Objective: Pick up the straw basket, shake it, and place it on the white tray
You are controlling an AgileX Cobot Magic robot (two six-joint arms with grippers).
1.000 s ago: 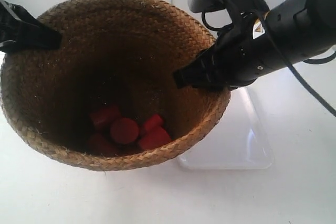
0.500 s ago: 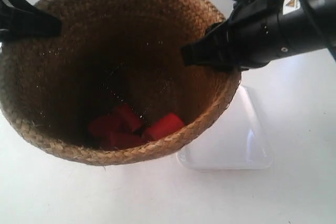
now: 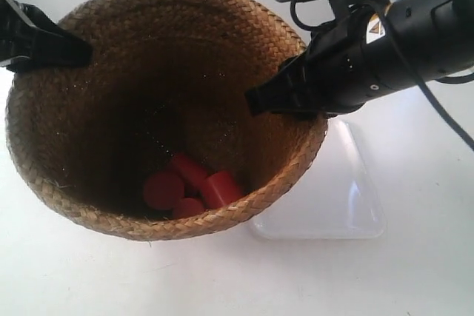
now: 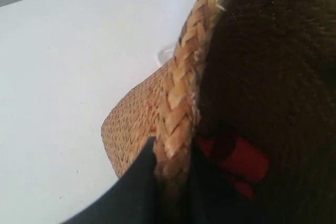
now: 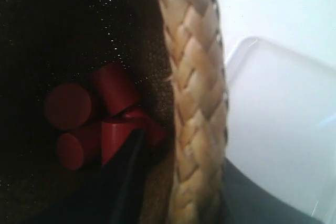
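Observation:
The straw basket (image 3: 170, 227) hangs in the air, tilted so I look into its mouth, held by both arms at opposite sides of its rim. My left gripper (image 3: 78, 53) is shut on the braided rim (image 4: 184, 77), one finger inside and one outside (image 4: 173, 150). My right gripper (image 3: 259, 101) is shut on the rim (image 5: 191, 77) in the same way (image 5: 184, 148). The white tray (image 3: 348, 197) lies on the table under the basket's right side, partly hidden by it, and it also shows beyond the rim as the white tray (image 5: 273, 119).
Several red cylinders and blocks (image 3: 189, 183) lie loose in the bottom of the basket, the same red pieces (image 5: 100, 119) showing in the right wrist view. A white tabletop (image 3: 222, 279) spreads all round. A black cable (image 3: 437, 116) trails from the right arm.
The basket went up, then came back down a little, both grippers staying on its rim. The red pieces inside have tumbled into a new arrangement.

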